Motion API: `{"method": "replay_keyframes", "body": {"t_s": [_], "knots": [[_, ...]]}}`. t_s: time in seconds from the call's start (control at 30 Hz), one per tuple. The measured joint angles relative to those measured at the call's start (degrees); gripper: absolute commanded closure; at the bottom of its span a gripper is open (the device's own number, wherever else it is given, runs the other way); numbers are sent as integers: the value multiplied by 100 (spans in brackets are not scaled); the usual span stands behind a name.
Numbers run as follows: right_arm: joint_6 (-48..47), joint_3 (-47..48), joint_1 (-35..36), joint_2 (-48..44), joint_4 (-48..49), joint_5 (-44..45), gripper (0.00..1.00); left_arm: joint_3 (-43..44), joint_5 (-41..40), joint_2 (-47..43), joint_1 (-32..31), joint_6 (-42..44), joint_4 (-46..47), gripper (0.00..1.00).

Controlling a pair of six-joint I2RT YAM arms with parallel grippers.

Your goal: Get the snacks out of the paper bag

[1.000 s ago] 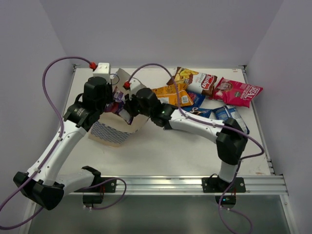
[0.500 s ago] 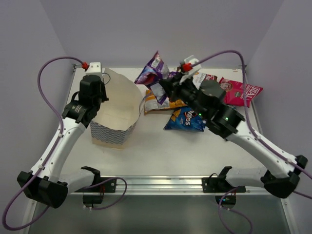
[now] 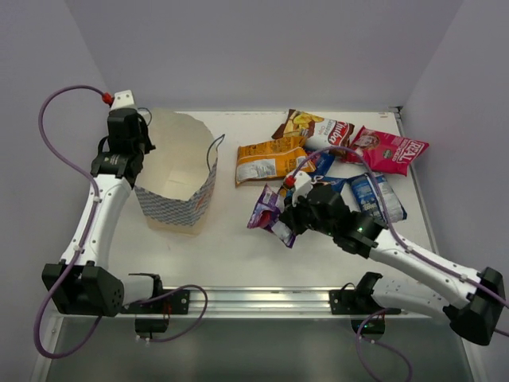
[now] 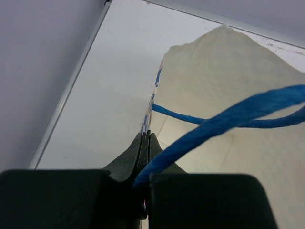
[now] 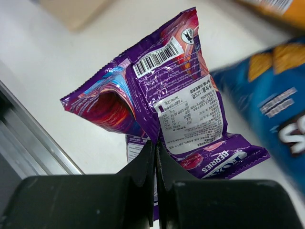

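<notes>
The paper bag [image 3: 179, 187] stands open at the left of the table, cream inside with checkered lower sides. My left gripper [image 3: 131, 151] is shut on the bag's left rim [image 4: 151, 112], with a blue string handle [image 4: 228, 117] crossing over the fingers. My right gripper [image 3: 288, 216] is shut on the purple packet [image 5: 171, 105], holding it low over the table's middle front [image 3: 266, 208]. The other snacks lie at the back right: orange [image 3: 269, 159], brown-and-white [image 3: 318, 129], red-pink [image 3: 391, 149], blue Doritos [image 3: 322, 163], blue-and-white [image 3: 375, 195].
A metal rail [image 3: 262, 298] runs along the table's near edge, in front of the purple packet. The white walls enclose the table at the left, back and right. The Doritos packet [image 5: 271, 100] lies just right of the held packet.
My right gripper has pulled the purple packet out of the bag, swung it up and right, then brought it down toward the middle front. My left gripper has shifted left, still holding the bag's rim.
</notes>
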Motion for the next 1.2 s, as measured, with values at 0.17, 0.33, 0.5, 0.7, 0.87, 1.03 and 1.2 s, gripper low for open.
{"method": "replay_keyframes", "body": {"t_s": [0.17,0.33,0.5,0.7,0.87,1.03,1.2], "knots": [[212,-361,0,1309,289,-341,100,79,76,79,273,-22,144,100],[297,11,0,2658,636,-498,71,85,186,219,579,-109,267,87],[330,505,0,2935,697,-479,19,146,306,251,664,-105,203,38],[280,1139,-26,2461,409,-184,1,634,385,153,662,-85,-83,0],[144,2100,-503,1788,-85,363,1,1327,479,-153,662,-57,-463,0],[68,3158,-1718,1126,-310,975,1,1808,748,-656,662,61,-656,0],[-173,3654,-2450,254,-365,1829,1,1864,1134,-1244,654,188,-769,0]]}}
